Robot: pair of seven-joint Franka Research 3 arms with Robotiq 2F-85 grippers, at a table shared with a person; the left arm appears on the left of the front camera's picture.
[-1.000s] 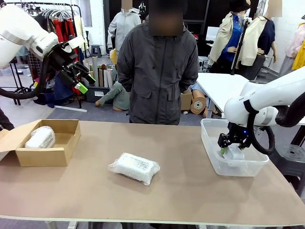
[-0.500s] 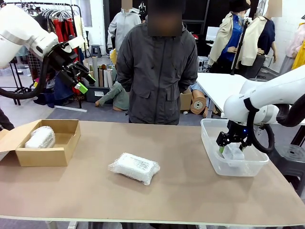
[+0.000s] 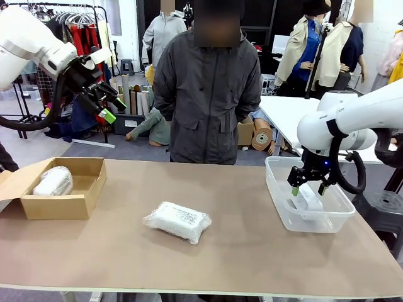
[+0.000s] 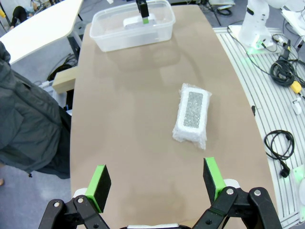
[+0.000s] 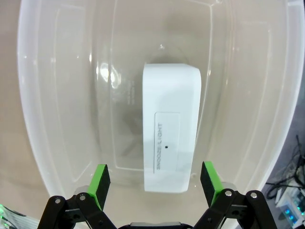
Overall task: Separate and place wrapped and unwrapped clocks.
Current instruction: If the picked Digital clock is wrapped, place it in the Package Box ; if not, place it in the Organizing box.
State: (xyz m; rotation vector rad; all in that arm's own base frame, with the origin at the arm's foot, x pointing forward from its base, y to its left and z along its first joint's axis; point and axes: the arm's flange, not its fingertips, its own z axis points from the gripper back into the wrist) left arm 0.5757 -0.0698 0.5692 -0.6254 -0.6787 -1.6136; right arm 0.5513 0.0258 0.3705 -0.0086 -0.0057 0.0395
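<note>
A bare white clock (image 5: 170, 126) lies on the floor of the clear plastic bin (image 3: 277, 195) at the table's right; it shows in the front view as a white block (image 3: 310, 199). My right gripper (image 3: 307, 185) hangs open over the bin floor, its green pads (image 5: 98, 180) standing apart on either side of the clock below. A flat wrapped clock (image 3: 177, 221) rests mid-table, also visible from the left wrist (image 4: 192, 115). A rounder wrapped clock (image 3: 53, 180) sits in the cardboard box (image 3: 63, 206) at left. My left gripper (image 3: 106, 102) is raised high over the box, open and empty.
A person in a dark jacket (image 3: 208, 88) stands at the far edge, hands behind the back. The box's flap (image 3: 7, 185) hangs open to the left. Bare tabletop (image 3: 245, 251) stretches between box, wrapped clock and bin.
My right gripper let go of the bare clock and rose a little, leaving the clock on the bin floor. The left arm held still.
</note>
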